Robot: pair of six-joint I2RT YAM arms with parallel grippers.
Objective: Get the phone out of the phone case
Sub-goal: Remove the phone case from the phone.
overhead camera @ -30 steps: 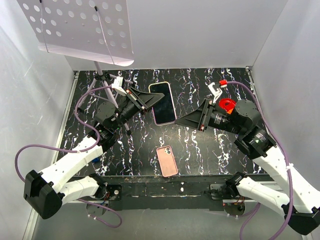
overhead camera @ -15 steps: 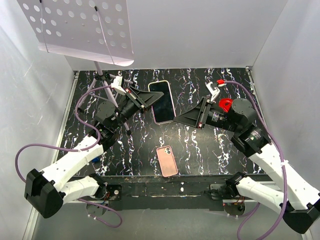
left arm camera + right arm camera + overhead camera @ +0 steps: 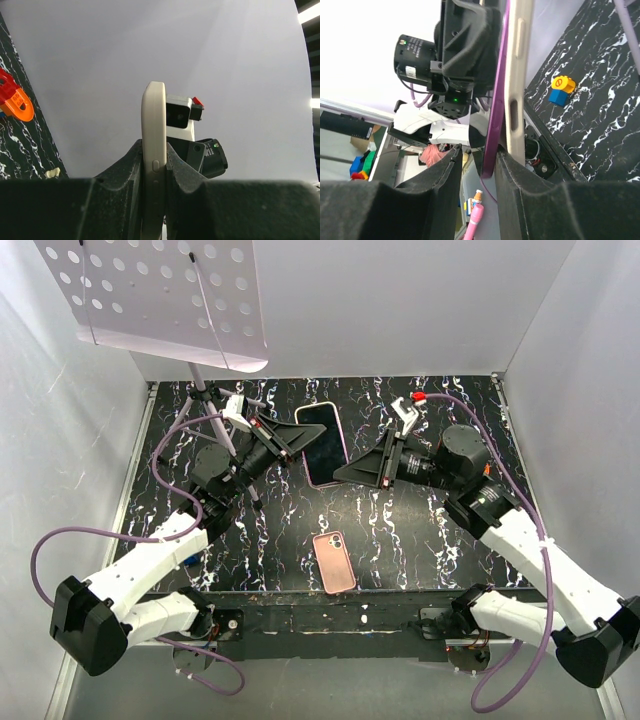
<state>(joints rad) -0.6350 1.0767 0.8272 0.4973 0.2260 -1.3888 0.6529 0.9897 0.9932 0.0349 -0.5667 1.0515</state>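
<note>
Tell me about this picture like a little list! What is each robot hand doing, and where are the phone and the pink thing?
left end effector: shut on the phone's edge, holding it up
phone: off the table, dark screen facing the top camera
right end effector: open, close beside the phone's other side, not gripping it
pink case: looks like a case, lying flat near the front, camera hole showing, touched by neither arm
table: black with white marbling
</note>
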